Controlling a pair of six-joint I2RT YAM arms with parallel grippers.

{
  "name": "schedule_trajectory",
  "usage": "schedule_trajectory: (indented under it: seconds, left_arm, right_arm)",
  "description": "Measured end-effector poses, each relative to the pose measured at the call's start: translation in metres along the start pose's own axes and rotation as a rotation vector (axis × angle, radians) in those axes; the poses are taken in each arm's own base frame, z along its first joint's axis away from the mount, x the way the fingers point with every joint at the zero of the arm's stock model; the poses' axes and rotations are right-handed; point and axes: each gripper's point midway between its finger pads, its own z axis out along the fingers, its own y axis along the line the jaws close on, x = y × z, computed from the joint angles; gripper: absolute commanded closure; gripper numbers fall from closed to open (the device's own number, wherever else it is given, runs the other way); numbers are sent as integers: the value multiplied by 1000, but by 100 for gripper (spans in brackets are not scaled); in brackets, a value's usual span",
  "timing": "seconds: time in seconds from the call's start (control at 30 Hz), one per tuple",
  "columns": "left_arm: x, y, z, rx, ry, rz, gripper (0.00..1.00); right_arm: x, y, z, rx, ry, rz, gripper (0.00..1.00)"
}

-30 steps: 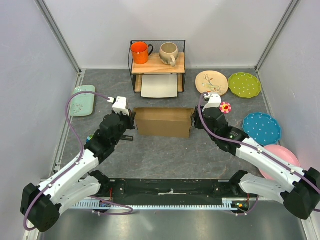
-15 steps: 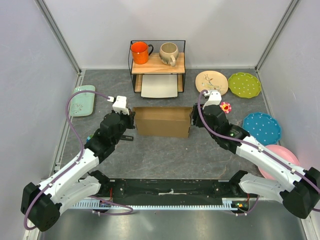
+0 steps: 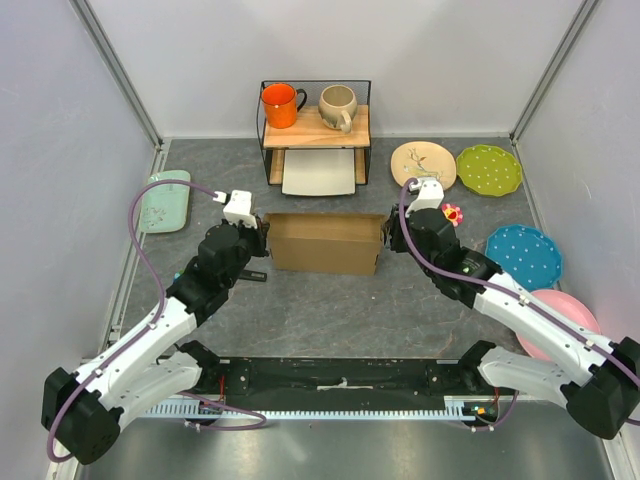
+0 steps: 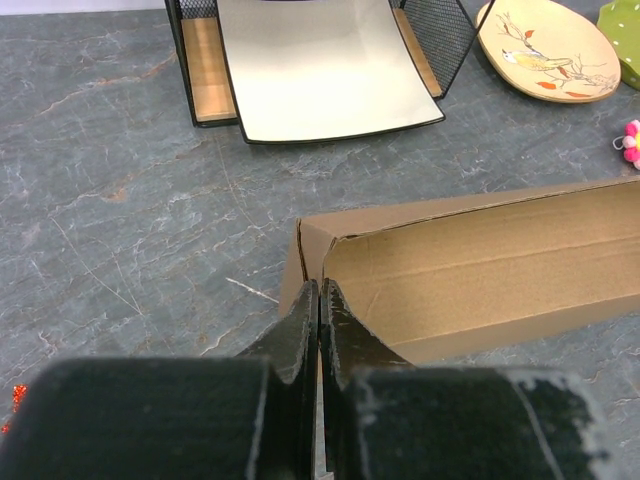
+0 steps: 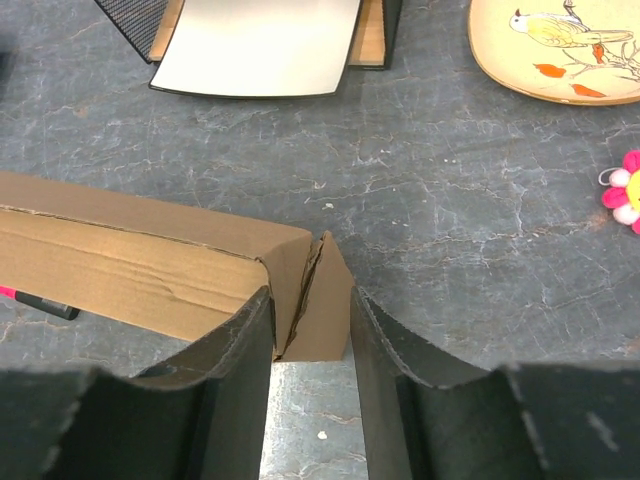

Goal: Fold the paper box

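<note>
The paper box (image 3: 327, 243) is a shallow, open brown cardboard box held up lengthwise above mid-table. My left gripper (image 3: 262, 240) is at its left end. In the left wrist view the jaws (image 4: 319, 292) are shut on the thin end wall at the corner of the box (image 4: 470, 270). My right gripper (image 3: 392, 238) is at the right end. In the right wrist view it (image 5: 310, 295) is open, and its fingers straddle the folded end flap of the box (image 5: 130, 250) without squeezing it.
Behind the box stands a wire rack with an orange mug (image 3: 281, 104), a beige mug (image 3: 337, 105) and a white tray (image 3: 319, 172). Cream (image 3: 422, 165), green (image 3: 488, 169), blue (image 3: 523, 255) and pink (image 3: 562, 318) plates lie right. A flower toy (image 3: 452, 213), a pale green tray (image 3: 164, 200) and a pen (image 3: 252, 274) are nearby.
Both grippers stay at the box ends. The right wrist has shifted very slightly toward the back. The box has not visibly moved.
</note>
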Motion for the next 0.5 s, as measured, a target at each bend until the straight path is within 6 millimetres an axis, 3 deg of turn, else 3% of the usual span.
schedule_trajectory:
  seconds: [0.2, 0.5]
  left_arm:
    - [0, 0, -2, 3, 2, -9, 98]
    - [1, -4, -3, 22, 7, -24, 98]
  right_arm:
    - [1, 5, 5, -14, 9, -11, 68]
    - [0, 8, 6, -34, 2, -14, 100]
